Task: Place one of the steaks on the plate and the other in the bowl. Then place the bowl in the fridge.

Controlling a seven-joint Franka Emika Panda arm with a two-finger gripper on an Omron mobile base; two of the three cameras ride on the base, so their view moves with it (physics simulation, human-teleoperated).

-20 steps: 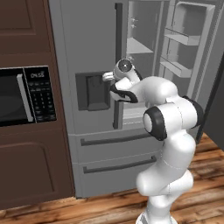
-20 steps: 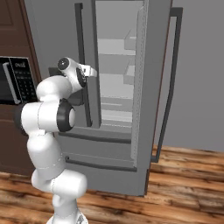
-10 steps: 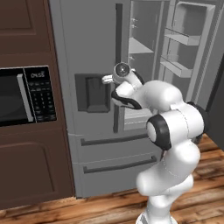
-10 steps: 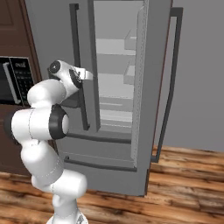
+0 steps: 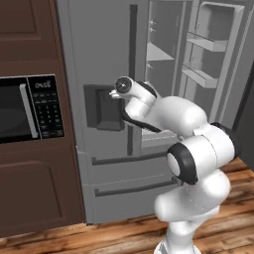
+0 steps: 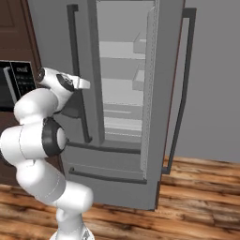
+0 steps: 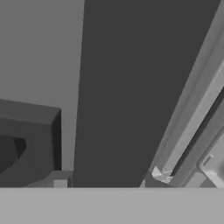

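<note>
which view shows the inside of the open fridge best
The right base view: it looks straight past the open door onto the fridge shelves. The left base view shows the door bins and some shelf edges. The hand view shows a close dark handle and the dispenser recess.

Both base views look forward from behind the arm, left and right, sharing the open fridge (image 5: 104, 59) front. The hand view faces its long dark handle (image 7: 127, 92) very closely.
</note>
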